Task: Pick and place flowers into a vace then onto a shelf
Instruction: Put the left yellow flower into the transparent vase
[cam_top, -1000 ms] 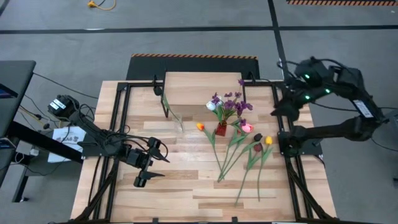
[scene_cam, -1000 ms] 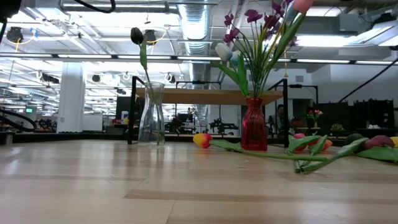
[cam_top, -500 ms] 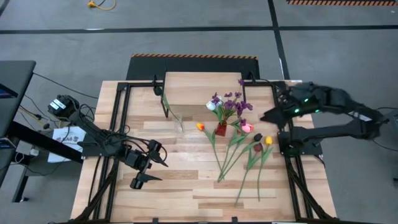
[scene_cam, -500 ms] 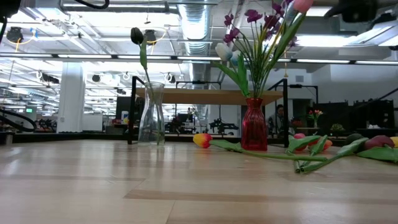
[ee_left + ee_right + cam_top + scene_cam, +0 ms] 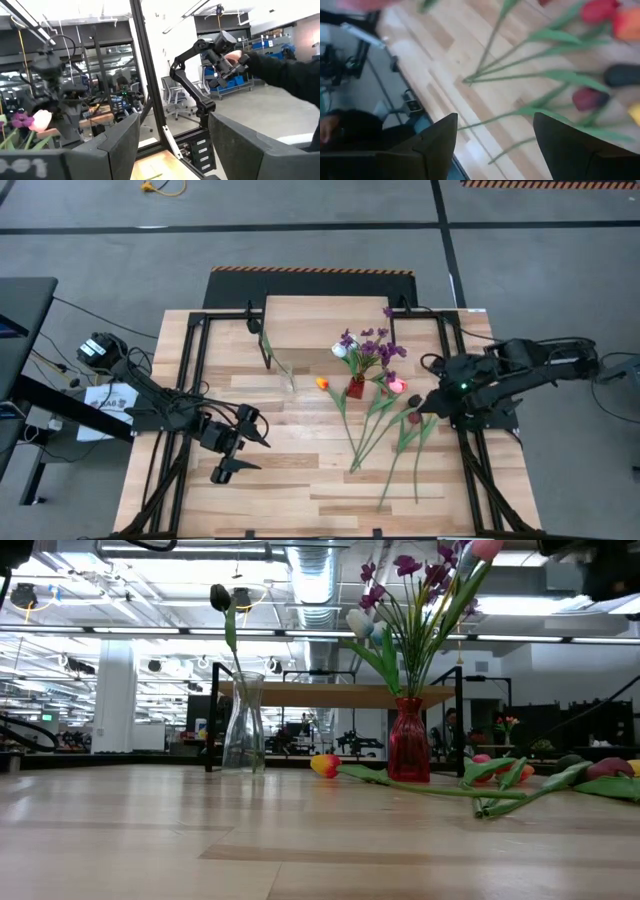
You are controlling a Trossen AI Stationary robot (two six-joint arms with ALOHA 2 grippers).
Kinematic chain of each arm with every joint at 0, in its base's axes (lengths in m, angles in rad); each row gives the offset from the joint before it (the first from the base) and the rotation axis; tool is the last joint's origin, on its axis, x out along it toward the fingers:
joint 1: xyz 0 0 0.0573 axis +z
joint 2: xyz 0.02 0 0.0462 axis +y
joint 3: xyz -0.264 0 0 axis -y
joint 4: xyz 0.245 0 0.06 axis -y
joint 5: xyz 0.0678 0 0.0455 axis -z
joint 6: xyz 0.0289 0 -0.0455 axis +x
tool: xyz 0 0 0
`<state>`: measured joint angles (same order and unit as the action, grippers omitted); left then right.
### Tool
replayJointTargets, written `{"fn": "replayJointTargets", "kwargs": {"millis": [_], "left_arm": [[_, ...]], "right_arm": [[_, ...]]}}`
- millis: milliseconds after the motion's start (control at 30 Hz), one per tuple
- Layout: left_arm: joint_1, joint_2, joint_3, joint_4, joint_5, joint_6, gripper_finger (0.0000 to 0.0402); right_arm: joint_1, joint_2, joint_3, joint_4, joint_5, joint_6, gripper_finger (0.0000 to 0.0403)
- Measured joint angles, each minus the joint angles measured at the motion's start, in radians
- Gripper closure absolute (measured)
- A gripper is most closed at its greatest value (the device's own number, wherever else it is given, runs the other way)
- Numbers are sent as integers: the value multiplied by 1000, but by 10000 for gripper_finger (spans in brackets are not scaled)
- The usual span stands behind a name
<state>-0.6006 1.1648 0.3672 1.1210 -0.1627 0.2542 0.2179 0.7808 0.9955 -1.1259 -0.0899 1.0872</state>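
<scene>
A red vase (image 5: 356, 388) stands mid-table and holds purple sprigs (image 5: 368, 345), a white tulip and a pink tulip (image 5: 487, 549). A clear glass vase (image 5: 243, 724) with one dark tulip stands to its left. The shelf (image 5: 310, 326) is at the far edge. Several loose tulips (image 5: 395, 430) lie flat on the table right of the red vase, and an orange one (image 5: 322, 383) lies beside it. My right gripper (image 5: 424, 403) hovers open above the loose heads (image 5: 588, 98). My left gripper (image 5: 244, 450) waits open near the left edge.
Black frame posts (image 5: 195, 360) run along both table sides. The near left part of the wooden tabletop (image 5: 300, 490) is bare. In the left wrist view another robot arm and a person's dark sleeve (image 5: 285, 70) show in the room beyond.
My right arm has swung from above the table's far right corner down and toward the near edge. Its gripper now hangs over the loose tulips. The flowers and vases have not moved.
</scene>
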Motion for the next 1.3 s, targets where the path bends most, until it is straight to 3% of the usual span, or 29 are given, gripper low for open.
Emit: {"fn": "replayJointTargets", "kwargs": {"millis": [300,633,900,1067,1300], "left_arm": [[0,0,0,12,0,23,176],[0,0,43,15,-54,-6,176],[0,0,44,11,-59,12,176],[0,0,44,11,-55,22,176],[0,0,44,19,-54,23,176]], "right_arm": [[230,79,-36,-257,199,367,148],[444,235,-187,-88,223,616,148],[583,434,-215,70,222,797,148],[623,574,-215,126,220,892,148],[624,734,-215,224,219,895,148]]}}
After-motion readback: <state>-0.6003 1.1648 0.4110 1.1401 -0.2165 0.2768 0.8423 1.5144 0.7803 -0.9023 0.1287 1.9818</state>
